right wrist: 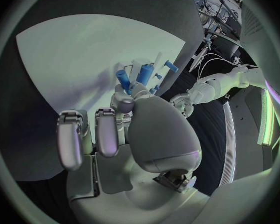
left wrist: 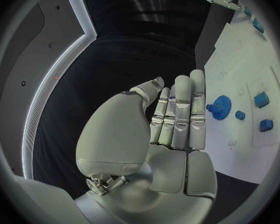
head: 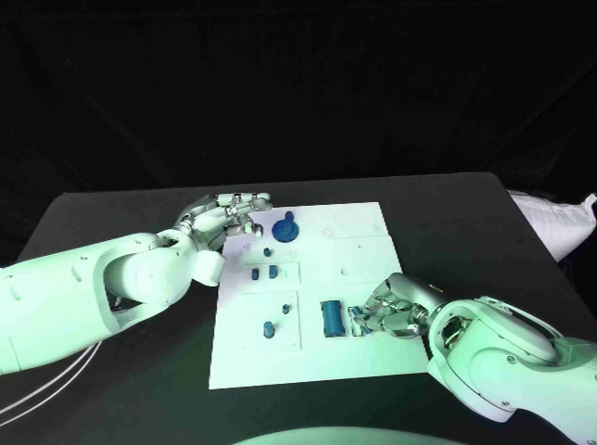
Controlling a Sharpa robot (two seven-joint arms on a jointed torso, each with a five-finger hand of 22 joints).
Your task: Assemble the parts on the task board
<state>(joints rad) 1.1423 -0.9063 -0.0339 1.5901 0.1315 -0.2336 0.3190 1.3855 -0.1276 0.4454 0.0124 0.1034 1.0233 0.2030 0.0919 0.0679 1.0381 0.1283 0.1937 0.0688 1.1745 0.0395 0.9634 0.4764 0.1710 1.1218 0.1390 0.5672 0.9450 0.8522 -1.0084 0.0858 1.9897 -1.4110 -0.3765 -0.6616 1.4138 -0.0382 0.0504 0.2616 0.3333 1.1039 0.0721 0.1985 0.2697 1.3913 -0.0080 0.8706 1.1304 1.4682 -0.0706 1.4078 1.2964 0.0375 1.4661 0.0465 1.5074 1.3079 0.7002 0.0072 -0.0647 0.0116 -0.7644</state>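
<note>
Your right hand (head: 386,315), lower right of the board (head: 365,357), has fingers curled around a small blue piece, with the larger blue cylinder (head: 332,317) just to its left; your left hand (head: 225,215) hovers open, upper left beside the gear (head: 286,229)

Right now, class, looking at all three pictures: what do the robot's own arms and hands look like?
Both arms have smooth, rounded white shells. The left hand and right hand are silver metal, with jointed, segmented fingers and a bulbous silver palm housing. Thin white cables trail beside the left arm.
</note>
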